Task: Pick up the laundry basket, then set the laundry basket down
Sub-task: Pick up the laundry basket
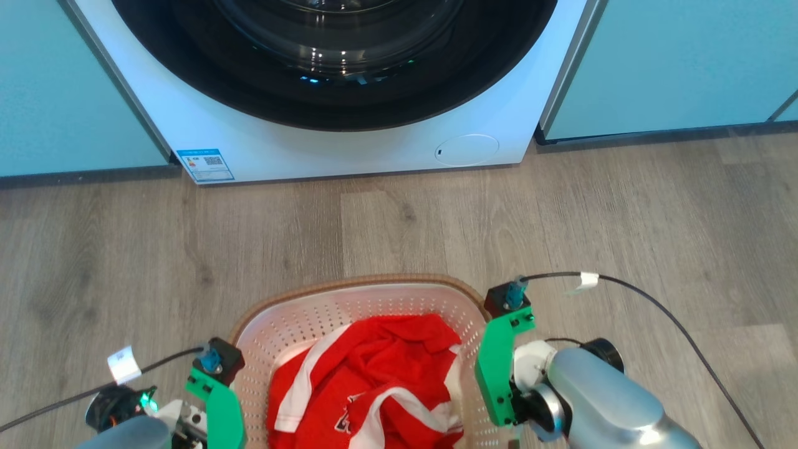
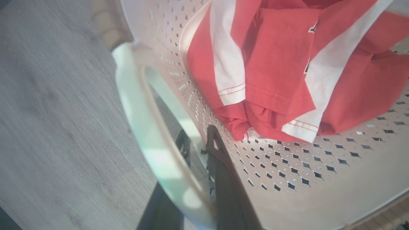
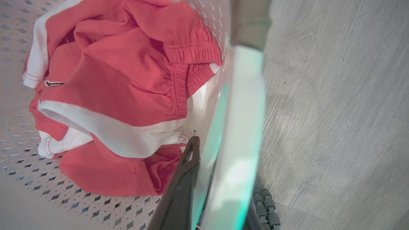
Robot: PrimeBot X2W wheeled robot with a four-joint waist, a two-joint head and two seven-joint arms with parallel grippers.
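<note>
The laundry basket (image 1: 293, 321) sits at the bottom centre of the head view, between the two arms. The left pincer (image 2: 198, 137) pinches its left side: one dark finger is inside the perforated wall and the other outside, just behind the white left handle (image 2: 137, 105). The right pincer (image 3: 223, 166) likewise pinches the right handle (image 3: 246, 105), with one finger inside and one outside. A red and white garment (image 1: 374, 368) lies crumpled in the basket.

Bare wooden floor (image 1: 436, 231) lies open between the far brown rim and the washing machine (image 1: 349, 156) at the top of the frame, and also to the left and right of the basket. Teal cabinet fronts (image 1: 673, 62) flank the machine.

The basket's mouth faces up and its handle-to-handle line runs left to right. The bottom edge cuts off its near side, so I cannot tell its long axis, nor whether it touches the floor.
</note>
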